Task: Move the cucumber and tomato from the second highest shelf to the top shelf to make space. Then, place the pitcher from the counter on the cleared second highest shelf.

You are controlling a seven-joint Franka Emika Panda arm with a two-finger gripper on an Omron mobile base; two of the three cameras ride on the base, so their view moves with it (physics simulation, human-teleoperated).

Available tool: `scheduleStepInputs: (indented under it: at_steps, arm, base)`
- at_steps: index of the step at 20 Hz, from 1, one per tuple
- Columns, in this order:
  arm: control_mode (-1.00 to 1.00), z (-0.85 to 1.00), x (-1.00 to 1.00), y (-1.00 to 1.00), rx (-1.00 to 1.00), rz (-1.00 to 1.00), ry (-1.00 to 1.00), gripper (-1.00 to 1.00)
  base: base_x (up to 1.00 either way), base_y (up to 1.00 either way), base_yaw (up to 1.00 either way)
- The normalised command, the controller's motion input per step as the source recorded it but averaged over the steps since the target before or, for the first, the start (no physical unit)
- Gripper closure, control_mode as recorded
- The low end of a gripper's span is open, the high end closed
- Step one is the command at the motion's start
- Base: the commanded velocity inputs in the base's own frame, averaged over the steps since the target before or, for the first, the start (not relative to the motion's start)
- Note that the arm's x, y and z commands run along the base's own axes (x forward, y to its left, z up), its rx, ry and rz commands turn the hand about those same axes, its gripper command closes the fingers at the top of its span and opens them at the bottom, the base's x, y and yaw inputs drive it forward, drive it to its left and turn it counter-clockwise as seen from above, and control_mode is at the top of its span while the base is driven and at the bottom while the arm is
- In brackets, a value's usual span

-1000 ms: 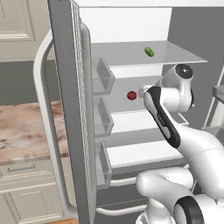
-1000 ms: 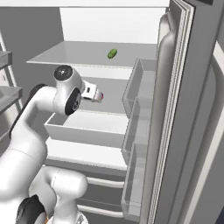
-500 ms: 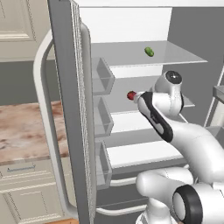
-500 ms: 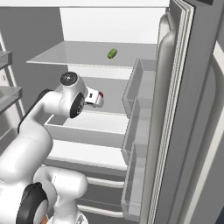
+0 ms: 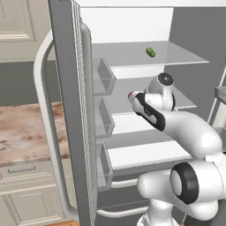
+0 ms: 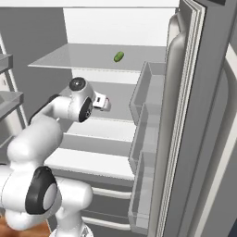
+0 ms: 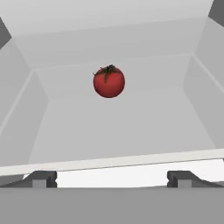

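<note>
Inside, tomato [image 7: 109, 81] on second highest shelf [image 7: 118, 127], cucumber [image 5: 151, 52] above.

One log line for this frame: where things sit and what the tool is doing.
cucumber: on top shelf | tomato: on second highest shelf, untouched | tool: open, facing tomato

You won't find any readable text, labels, brands, numbers or signs on anything in these views.

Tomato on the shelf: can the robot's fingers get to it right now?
Probably yes. The tomato sits alone on the second highest shelf, straight ahead of the open fingers, with nothing between them.
</note>
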Motion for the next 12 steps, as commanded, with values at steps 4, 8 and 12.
scheduleStepInputs:
  at_steps: [4, 8, 12]
  arm:
    - [-1.0, -0.12, 0.43, 0.0, 0.01, 0.0, 0.0, -1.0]
    - [-1.0, -0.19, 0.39, 0.0, 0.0, 0.0, 0.0, -1.0]
    - [-1.0, -0.19, 0.41, 0.0, 0.01, 0.0, 0.0, -1.0]
  base:
    - [0.0, 0.0, 0.0]
    - [0.0, 0.0, 0.0]
    - [0.0, 0.0, 0.0]
